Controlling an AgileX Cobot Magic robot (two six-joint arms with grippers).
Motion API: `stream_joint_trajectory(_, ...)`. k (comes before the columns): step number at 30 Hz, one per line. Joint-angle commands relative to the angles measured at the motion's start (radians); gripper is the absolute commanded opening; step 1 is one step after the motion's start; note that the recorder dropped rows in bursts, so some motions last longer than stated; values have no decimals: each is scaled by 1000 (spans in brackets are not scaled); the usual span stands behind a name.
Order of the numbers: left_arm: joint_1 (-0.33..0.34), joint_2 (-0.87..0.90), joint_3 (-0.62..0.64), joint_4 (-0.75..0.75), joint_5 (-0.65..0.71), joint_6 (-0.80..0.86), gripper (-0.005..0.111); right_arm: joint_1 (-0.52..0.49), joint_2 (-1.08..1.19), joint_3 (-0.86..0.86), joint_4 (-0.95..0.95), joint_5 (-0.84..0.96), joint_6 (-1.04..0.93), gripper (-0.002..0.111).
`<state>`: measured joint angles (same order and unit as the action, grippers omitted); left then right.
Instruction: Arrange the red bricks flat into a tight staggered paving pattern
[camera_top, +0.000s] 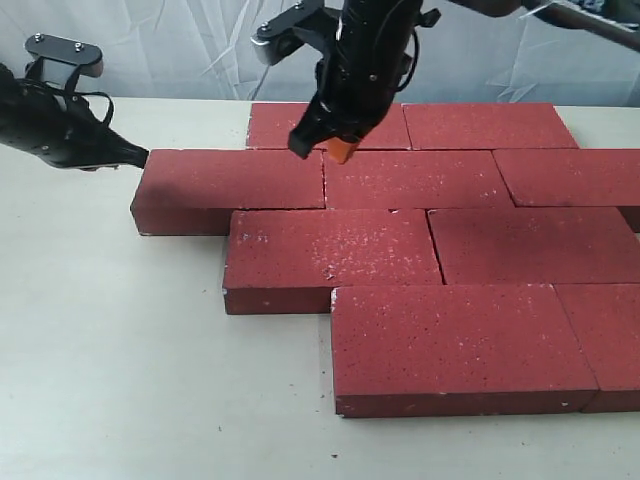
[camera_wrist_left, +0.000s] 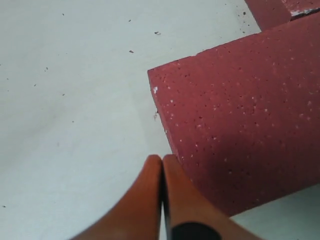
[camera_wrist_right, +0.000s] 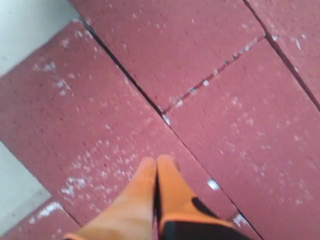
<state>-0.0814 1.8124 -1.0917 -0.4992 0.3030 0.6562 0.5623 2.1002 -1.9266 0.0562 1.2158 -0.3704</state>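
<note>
Honestly, this looks nearly done — the red bricks (camera_top: 400, 240) all lie flat in four offset rows across the middle and right of the frame. The seams look mostly tight, though the right edge is cut off, so I can't check that side. What's left seems like fine nudging. The left gripper (camera_wrist_left: 161, 161), jaws pressed together, sits just beside the end of the second-row brick (camera_top: 230, 185) at the upper left — touching or not, can't tell. The right gripper (camera_wrist_right: 156, 161), jaws also together and holding nothing, hangs over a seam near the top centre. Surface is a pale table (camera_top: 100, 360) with a few dark specks, and behind it is a wrinkled white sheet (camera_top: 180, 50).
</note>
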Motion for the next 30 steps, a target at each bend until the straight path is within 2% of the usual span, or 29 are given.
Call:
stream_joint_trajectory(1,3,-21,-4,-7,20,-1,0,-16,-141,132,-137,5,20,-1)
stream_joint_trajectory(4,3,-21,-4,6,67,-1,0,-64,-205,178,-140,5,56,-1)
stream_joint_trajectory(10,3,-126,-4,29,208,-1,0,-266,-410,385,-140,5,140,-1)
stream_joint_trajectory(14,3,-219,-4,31,358,-1,0,-374,-576,586,-144,-150,143,-1)
stream_joint_trajectory(22,-1,-295,25,-5,476,-1,0,-487,-770,776,-144,-321,169,-1)
stream_joint_trajectory(26,-30,-359,83,-10,478,-1,0,-493,-856,869,-144,-422,210,-1)
stream_joint_trajectory(30,-88,-435,131,-23,369,-32,0,-493,-956,938,-162,-555,310,-1)
